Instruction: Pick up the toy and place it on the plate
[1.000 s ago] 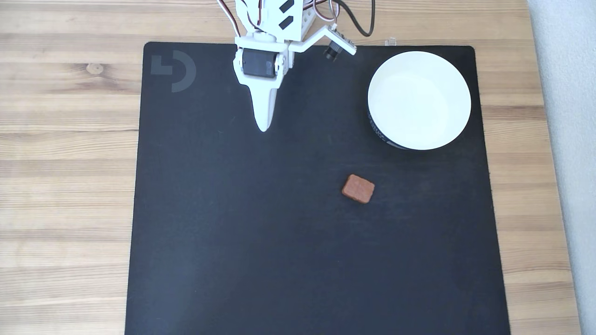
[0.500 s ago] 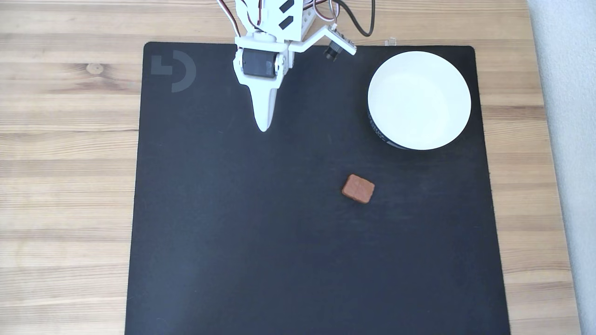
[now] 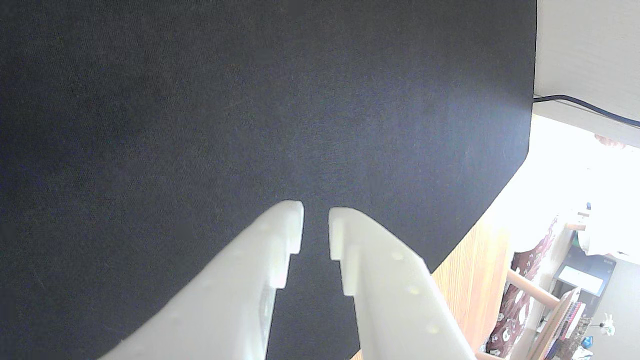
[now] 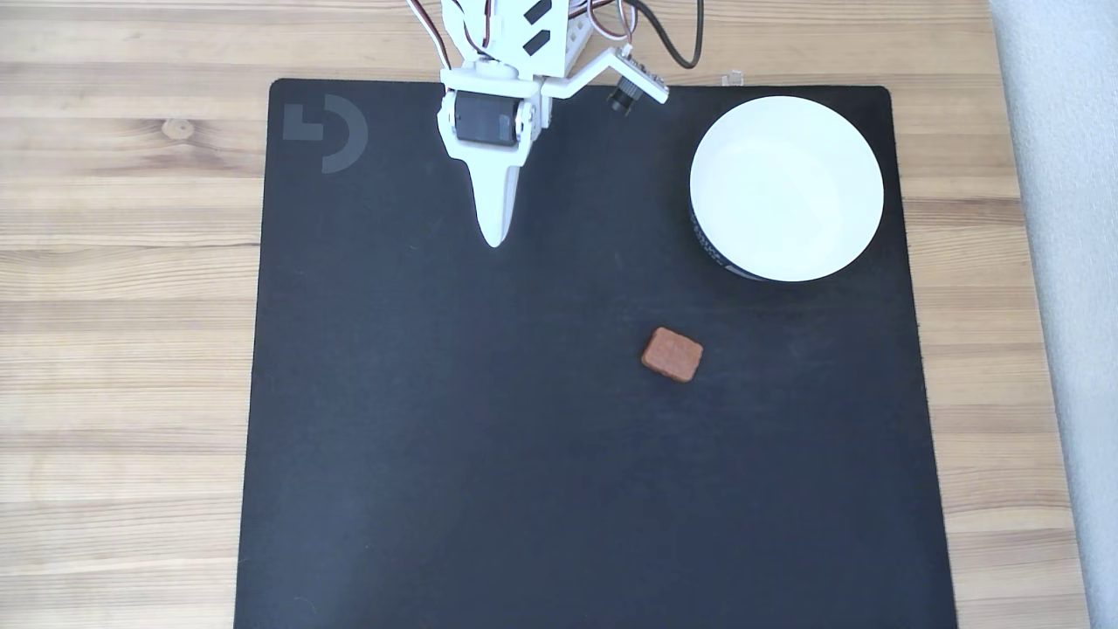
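In the fixed view the toy, a small reddish-brown rounded square block, lies flat on the black mat, right of centre. The plate, a white bowl with a dark band on its outer side, stands at the mat's top right corner with nothing in it. My white gripper points down the picture near the mat's top edge, well to the upper left of the toy and left of the plate. In the wrist view the gripper hangs over bare mat, its fingertips a narrow slit apart with nothing between them.
The black mat covers most of a wooden table. A grey logo is printed at the mat's top left. A pale strip runs along the right edge. Cables hang by the arm's base.
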Action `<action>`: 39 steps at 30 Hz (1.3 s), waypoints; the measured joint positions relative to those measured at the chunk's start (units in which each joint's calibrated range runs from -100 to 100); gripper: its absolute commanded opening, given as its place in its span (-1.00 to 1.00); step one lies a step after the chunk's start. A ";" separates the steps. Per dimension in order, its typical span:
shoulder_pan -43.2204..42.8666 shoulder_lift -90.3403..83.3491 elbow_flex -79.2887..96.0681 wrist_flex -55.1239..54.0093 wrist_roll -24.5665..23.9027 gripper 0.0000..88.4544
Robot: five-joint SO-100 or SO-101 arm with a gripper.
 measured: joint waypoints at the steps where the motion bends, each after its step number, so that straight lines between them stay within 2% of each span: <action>1: 0.00 0.00 0.00 0.00 0.00 -0.94; 22: 0.00 0.00 -0.19 0.00 0.00 -0.94; 27: -0.25 0.33 -5.57 0.34 0.00 -0.94; 32: -0.33 8.49 -16.34 0.34 -0.15 -0.94; 39: -4.08 29.14 -32.22 0.34 -0.15 -0.94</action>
